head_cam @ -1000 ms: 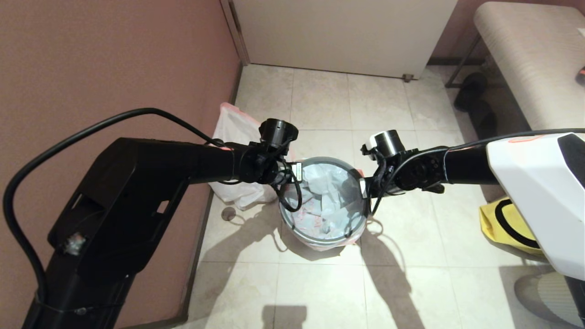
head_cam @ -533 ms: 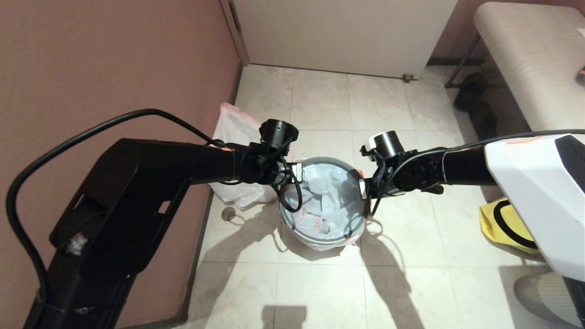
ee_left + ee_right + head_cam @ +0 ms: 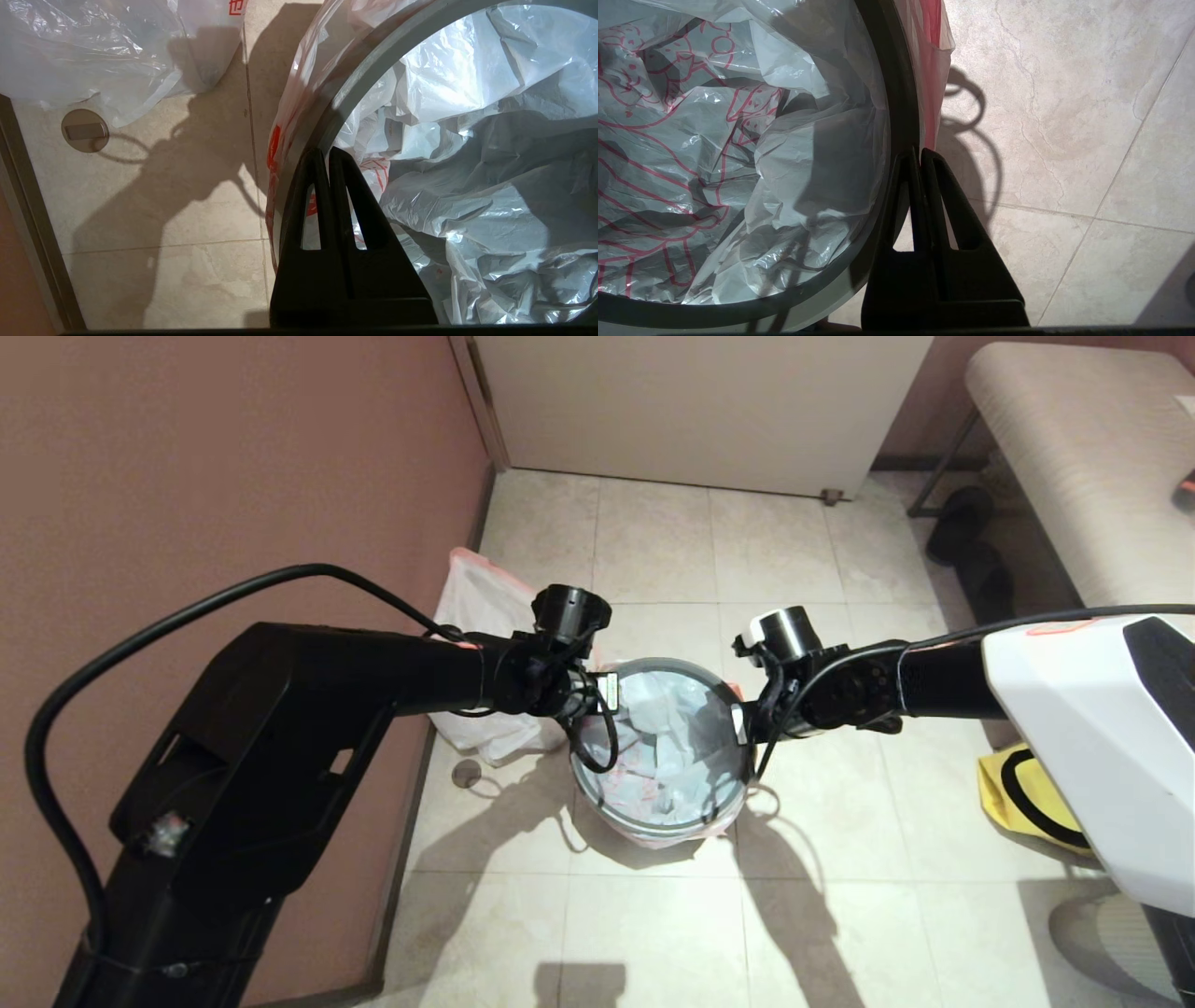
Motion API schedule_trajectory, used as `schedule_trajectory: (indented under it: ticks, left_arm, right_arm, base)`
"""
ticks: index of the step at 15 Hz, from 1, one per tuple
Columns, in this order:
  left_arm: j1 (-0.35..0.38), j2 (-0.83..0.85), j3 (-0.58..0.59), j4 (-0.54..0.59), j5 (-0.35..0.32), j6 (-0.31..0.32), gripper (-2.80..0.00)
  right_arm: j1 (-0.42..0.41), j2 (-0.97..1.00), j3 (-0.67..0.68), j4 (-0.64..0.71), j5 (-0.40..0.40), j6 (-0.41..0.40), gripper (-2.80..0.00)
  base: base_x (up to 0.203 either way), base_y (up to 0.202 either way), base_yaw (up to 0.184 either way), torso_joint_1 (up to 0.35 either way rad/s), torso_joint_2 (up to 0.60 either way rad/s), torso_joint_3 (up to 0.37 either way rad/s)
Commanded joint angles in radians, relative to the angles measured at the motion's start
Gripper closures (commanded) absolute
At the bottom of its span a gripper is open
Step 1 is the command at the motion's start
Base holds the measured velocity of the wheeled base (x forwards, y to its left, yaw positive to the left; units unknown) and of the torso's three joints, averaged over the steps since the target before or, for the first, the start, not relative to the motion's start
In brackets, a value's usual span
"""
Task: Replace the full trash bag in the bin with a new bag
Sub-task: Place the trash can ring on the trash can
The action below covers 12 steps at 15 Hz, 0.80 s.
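Observation:
The bin (image 3: 653, 823) stands on the tiled floor, its grey ring rim (image 3: 583, 784) seated over the new bag (image 3: 667, 747), which lines it with red cartoon print and pink edges hanging outside. My left gripper (image 3: 327, 151) is shut, its tips resting over the ring (image 3: 369, 65) on the bin's left side. On the opposite side, my right gripper (image 3: 920, 153) is shut with its tips at the ring's (image 3: 896, 93) outer edge. Nothing shows between either pair of fingers. The full trash bag (image 3: 476, 607) sits on the floor by the left wall, behind my left wrist.
A reddish wall (image 3: 233, 457) runs close along the left, a white door (image 3: 700, 401) stands ahead. A padded bench (image 3: 1074, 457) with dark shoes (image 3: 962, 523) under it is at the right. A yellow bag (image 3: 1022, 793) lies right of the bin. A floor drain (image 3: 465, 772) sits beside the bin.
Both arms have shifted only slightly; the right wrist drifted a little toward the bin. Both grippers stay shut at the ring.

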Motion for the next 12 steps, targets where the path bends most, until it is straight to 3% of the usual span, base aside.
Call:
schedule_trajectory:
  ticks: [1,12]
  left_arm:
    - [0.002,0.01,0.0,0.001,-0.002,-0.001,0.0]
    - [0.02,0.066,0.0,-0.007,-0.009,0.047,0.0]
  right_arm:
    - [0.002,0.009,0.001,0.003,0.0,0.002,0.0]
    - [-0.002,-0.012,0.002,0.003,0.0,0.004,0.0]
  base:
    - [0.0,0.0,0.0,0.0,0.0,0.0]
    - [0.0,0.0,0.0,0.0,0.0,0.0]
